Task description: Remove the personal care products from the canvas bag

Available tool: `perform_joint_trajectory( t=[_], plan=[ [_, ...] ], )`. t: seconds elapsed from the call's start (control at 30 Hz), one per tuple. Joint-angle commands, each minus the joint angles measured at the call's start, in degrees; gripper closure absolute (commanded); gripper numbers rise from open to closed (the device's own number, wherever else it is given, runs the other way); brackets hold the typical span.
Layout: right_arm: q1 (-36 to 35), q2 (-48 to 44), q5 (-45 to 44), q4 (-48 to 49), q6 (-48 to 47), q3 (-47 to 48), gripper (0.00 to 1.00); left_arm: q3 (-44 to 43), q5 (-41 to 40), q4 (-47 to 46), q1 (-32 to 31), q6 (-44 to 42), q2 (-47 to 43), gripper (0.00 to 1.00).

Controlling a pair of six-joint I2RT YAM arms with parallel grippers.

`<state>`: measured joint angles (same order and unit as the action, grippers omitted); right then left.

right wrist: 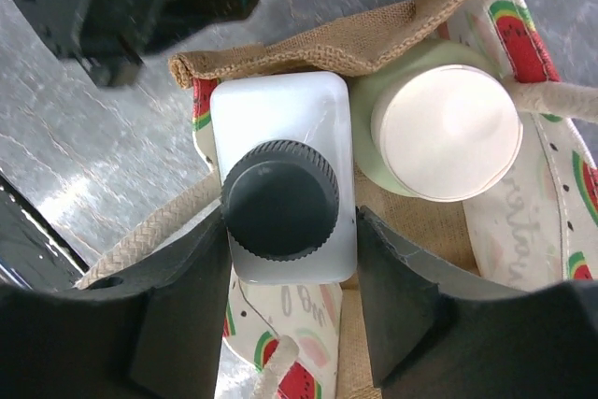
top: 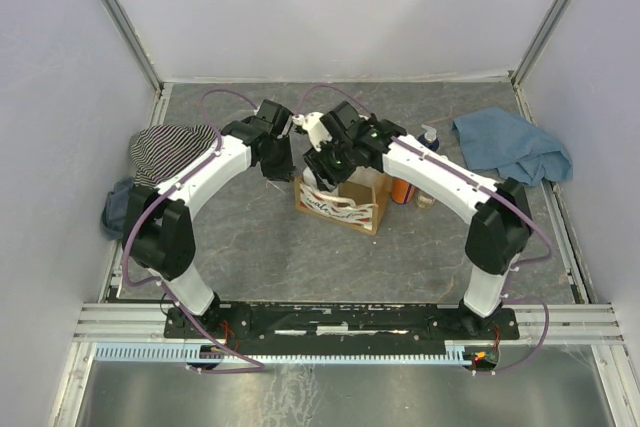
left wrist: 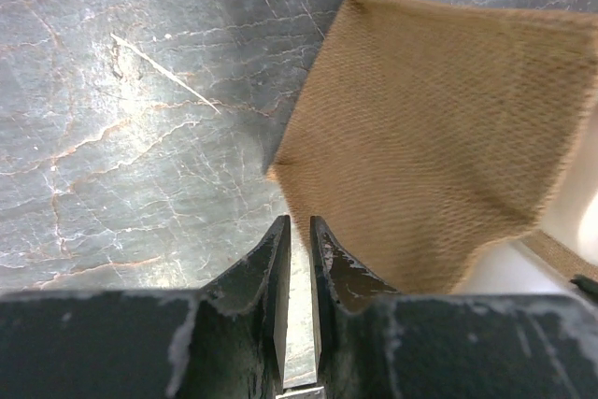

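Observation:
The canvas bag stands mid-table; its tan side fills the right of the left wrist view. In the right wrist view a white bottle with a dark cap stands in the bag next to a pale green bottle with a white cap. My right gripper is over the bag, its fingers pressed on both sides of the white bottle. My left gripper is slightly open and empty, just left of the bag. A blue pump bottle, an orange bottle and a clear yellowish bottle stand on the table right of the bag.
A blue cloth lies at the back right. A striped garment lies at the left edge over something dark blue. White walls enclose the grey marbled table on three sides.

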<state>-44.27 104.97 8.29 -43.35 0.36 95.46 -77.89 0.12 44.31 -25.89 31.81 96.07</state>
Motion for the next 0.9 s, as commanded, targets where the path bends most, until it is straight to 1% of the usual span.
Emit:
perform_joint_trajectory(
  t=[0.0,0.1,0.17,0.23,0.3,0.43,0.47,0.6,0.63,0.73,0.8,0.83,0.87],
  plan=[
    [2.3,-8.3,-3.9,2.6,0.8,-3.8,0.68,-1.2,0.5,0.7,-0.3,-1.5,-0.7,0.79],
    [3.9,-10.2,-3.9,2.8,1.6,-6.6,0.67,-1.2,0.2,0.8,-0.3,-1.5,-1.0,0.79],
    [5.1,-10.7,-3.6,2.7,2.8,-8.2,0.64,-1.2,0.2,0.8,-0.3,-1.5,-1.0,0.79],
    [5.6,-10.3,-3.0,2.5,3.6,-9.0,0.63,-1.2,0.4,0.6,-0.3,-1.4,-1.0,0.79],
    [5.6,-9.6,-2.5,2.6,4.5,-9.3,0.58,-1.3,0.9,0.7,-0.3,-1.2,-0.8,0.79],
    [5.6,-8.2,-0.9,4.0,5.8,-9.3,0.56,-1.2,1.1,0.7,-0.3,-1.1,-0.8,0.79],
    [5.6,-7.9,-0.8,4.4,6.0,-9.3,0.54,-1.2,1.0,0.7,-0.3,-1.1,-0.9,0.79],
    [5.5,-5.9,-0.7,5.3,7.3,-9.0,0.32,-1.2,0.8,0.7,-0.3,-1.1,-1.1,0.79],
    [5.4,-5.3,-0.7,5.6,7.4,-9.0,0.28,-1.3,0.8,0.7,-0.3,-1.1,-1.0,0.79],
    [4.9,-4.3,-1.8,6.0,7.7,-9.1,0.21,-1.5,1.2,0.7,-0.3,-1.0,-0.7,0.79],
    [4.1,-3.6,-2.9,5.9,7.4,-8.9,0.2,-1.7,1.3,0.6,-0.3,-0.9,-0.4,0.79],
    [3.7,-3.4,-3.6,5.8,7.1,-8.7,0.24,-1.8,1.4,0.6,-0.3,-0.8,-0.4,0.79],
    [3.5,-3.3,-4.1,5.6,6.9,-8.6,0.34,-1.8,1.5,0.7,-0.3,-0.8,-0.4,0.79]
  ],
)
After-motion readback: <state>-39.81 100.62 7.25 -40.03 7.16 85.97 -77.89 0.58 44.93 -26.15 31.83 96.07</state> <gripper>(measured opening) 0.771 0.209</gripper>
